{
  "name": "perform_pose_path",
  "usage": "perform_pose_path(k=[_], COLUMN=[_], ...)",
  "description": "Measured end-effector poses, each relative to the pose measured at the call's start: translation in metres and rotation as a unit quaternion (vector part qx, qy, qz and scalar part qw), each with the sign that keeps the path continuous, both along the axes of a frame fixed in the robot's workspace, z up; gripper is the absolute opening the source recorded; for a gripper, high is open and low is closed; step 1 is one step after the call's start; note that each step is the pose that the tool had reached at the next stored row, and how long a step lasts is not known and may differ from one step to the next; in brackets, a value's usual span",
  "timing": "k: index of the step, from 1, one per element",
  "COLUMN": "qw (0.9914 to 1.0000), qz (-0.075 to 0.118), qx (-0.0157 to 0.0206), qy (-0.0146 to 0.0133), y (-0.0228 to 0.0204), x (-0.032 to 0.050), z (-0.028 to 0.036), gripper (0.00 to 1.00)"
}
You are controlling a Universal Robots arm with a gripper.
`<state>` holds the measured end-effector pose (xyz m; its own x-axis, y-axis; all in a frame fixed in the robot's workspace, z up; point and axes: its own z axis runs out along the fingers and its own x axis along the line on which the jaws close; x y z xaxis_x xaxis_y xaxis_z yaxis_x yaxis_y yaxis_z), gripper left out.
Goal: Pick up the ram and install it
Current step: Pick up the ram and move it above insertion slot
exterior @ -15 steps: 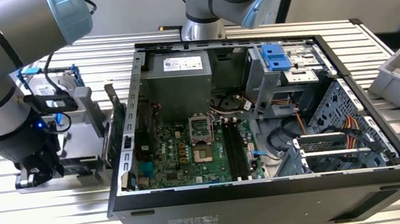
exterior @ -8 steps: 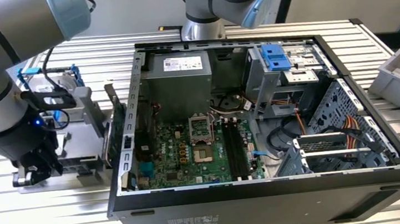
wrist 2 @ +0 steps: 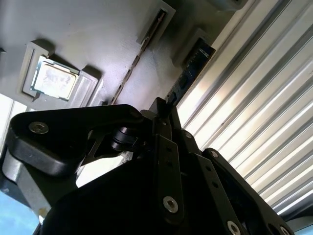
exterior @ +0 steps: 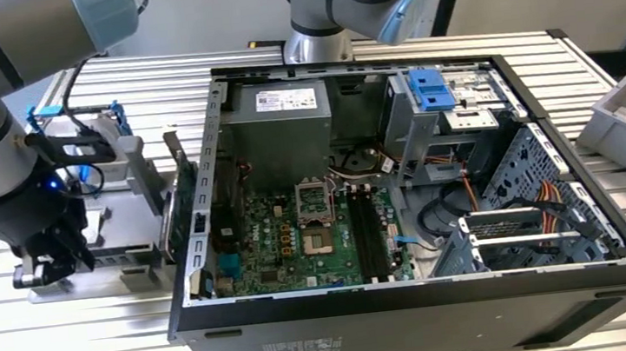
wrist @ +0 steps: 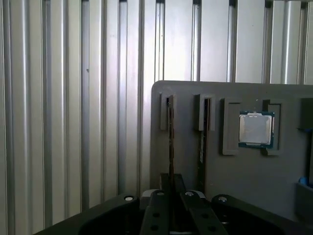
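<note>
Gripper (wrist: 171,180) has fingers pinched narrow on the ram (wrist: 170,132), edge-on in the gray holder (wrist: 187,156), 9 o'clock from the PC case (exterior: 419,294), exterior view.

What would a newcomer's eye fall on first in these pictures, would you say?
The open computer case sits in the exterior view's middle, its green motherboard bare. At that view's left the end effector hangs over a grey parts holder, lined up with the ram standing on edge in its slot.
</note>
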<state>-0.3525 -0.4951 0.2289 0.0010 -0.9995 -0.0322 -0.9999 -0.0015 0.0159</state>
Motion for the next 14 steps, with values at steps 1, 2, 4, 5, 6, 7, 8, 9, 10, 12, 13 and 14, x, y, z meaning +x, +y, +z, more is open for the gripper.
perform_pose_path(k=[1, 2, 4, 5, 6, 7, 8, 9, 10, 12, 13, 14], qw=[1.0, 1.0, 1.0, 1.0, 1.0, 1.0, 1.0, 1.0, 1.0, 1.0, 1.0, 1.0], qz=[0.0, 0.0, 0.0, 0.0, 0.0, 0.0, 0.0, 0.0, 0.0, 0.0, 0.0, 0.0], qx=[0.0, 0.0, -0.0002, -0.0002, -0.0002, -0.0003, -0.0002, -0.0002, -0.0002, -0.0002, -0.0002, -0.0002], qy=[0.0, 0.0, 0.0, 0.0, 0.0, 0.0, 0.0, 0.0, 0.0, 0.0, 0.0, 0.0], y=[0.0, 0.0, 0.0, 0.0, 0.0, 0.0, 0.0, 0.0001, 0.0, 0.0, 0.0, 0.0001], x=[0.0, 0.0, 0.0, 0.0, 0.0, 0.0, 0.0, 0.0, 0.0, 0.0, 0.0, 0.0], z=[0.0014, 0.0026, 0.0042, 0.005, 0.006, 0.0071, 0.008, 0.0088, 0.0096, 0.0113, 0.0142, 0.0179], gripper=[0.0, 0.0, 0.0, 0.0, 0.0, 0.0, 0.0, 0.0, 0.0, 0.0, 0.0, 0.0])
